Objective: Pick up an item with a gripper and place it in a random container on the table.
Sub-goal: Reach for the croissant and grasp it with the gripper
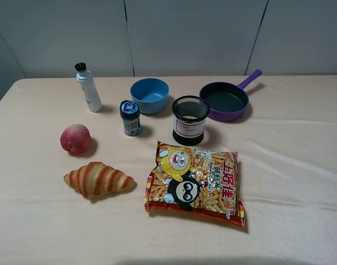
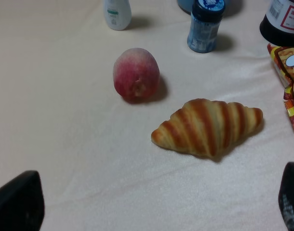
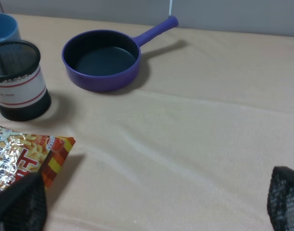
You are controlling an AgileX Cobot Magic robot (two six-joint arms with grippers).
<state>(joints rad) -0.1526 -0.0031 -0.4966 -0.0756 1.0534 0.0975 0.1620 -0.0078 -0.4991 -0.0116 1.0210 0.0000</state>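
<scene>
The croissant (image 1: 98,179) lies on the beige table (image 1: 301,165) at the front left, golden-brown with darker stripes. In the left wrist view the croissant (image 2: 208,126) lies a little beyond my left gripper (image 2: 154,207), which is open and empty; only its two black fingertips (image 2: 17,204) show. The purple frying pan (image 1: 225,100) sits at the back right, empty, its handle pointing to the back right. In the right wrist view the pan (image 3: 101,59) is well ahead of my right gripper (image 3: 152,204), which is open and empty. Neither arm shows in the exterior view.
A red-pink peach (image 1: 75,138) lies just behind the croissant. An orange snack bag (image 1: 195,183) lies at front centre. A black mesh cup (image 1: 190,120), a blue bowl (image 1: 149,95), a small blue jar (image 1: 130,117) and a white bottle (image 1: 88,87) stand across the back.
</scene>
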